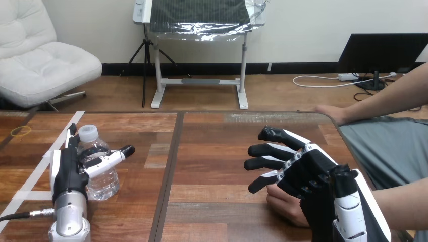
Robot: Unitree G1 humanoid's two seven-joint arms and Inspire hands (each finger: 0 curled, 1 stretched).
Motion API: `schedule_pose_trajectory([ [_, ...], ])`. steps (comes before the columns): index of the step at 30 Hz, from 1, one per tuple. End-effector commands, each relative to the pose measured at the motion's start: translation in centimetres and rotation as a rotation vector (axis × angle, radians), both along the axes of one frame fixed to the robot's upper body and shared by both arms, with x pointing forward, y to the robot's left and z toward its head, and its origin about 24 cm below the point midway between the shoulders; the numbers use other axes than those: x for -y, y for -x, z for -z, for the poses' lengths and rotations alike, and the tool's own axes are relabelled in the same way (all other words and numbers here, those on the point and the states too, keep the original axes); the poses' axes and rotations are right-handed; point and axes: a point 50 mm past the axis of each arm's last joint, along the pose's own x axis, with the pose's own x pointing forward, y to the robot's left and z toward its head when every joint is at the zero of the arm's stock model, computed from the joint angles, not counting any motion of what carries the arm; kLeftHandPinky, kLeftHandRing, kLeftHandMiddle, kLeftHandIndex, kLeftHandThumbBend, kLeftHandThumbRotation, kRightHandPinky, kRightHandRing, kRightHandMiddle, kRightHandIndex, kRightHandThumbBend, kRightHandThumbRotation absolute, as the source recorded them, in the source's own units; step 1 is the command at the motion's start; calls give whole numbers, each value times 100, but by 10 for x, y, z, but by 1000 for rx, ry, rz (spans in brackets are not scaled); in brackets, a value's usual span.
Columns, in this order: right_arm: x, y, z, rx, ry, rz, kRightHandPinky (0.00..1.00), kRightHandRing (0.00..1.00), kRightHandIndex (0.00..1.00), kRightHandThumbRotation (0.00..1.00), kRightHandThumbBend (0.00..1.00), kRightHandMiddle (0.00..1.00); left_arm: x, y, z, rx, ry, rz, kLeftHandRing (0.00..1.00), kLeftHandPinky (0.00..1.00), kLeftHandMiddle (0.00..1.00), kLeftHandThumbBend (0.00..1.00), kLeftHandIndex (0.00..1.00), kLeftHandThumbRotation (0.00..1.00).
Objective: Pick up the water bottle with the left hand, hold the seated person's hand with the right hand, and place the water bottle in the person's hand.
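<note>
- water bottle [99,169]: upright on the table [212,151], 8 o'clock, base looks down on the wood, so I judge it not lifted.
- left hand [65,174]: open around it, thumb across the front, fingers up its 9 o'clock side.
- right hand [310,169]: 4 o'clock, fingers spread, pointing to 9, over the person's hand [283,204]. Not curled round it; contact unclear.
- person's other hand [330,113]: 2 o'clock, on the table edge.
- Progress: reach roughly done; grasp, lift, hand-hold and hand-over left.
</note>
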Motion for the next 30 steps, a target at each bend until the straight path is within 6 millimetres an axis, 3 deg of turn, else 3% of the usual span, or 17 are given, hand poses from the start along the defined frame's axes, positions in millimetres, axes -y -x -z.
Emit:
schedule_pose_trajectory([
  [1, -2, -5, -12, 80, -35, 1, 52, 68, 78, 100, 49, 73, 10, -24, -23, 76, 17, 18, 93, 86, 94, 100, 97, 16],
  [9, -2, -5, -12, 83, -27, 6, 52, 69, 78, 100, 49, 73, 11, -24, -23, 85, 21, -7, 88, 79, 89, 98, 90, 12],
  [22, -2, -5, -12, 83, -29, 4, 51, 69, 78, 100, 49, 73, 14, -25, -26, 120, 46, -71, 56, 45, 61, 89, 61, 1],
  [30, -2, -5, -12, 81, -24, 7, 51, 69, 78, 100, 49, 73, 15, -25, -27, 129, 10, -81, 44, 35, 50, 81, 51, 0],
])
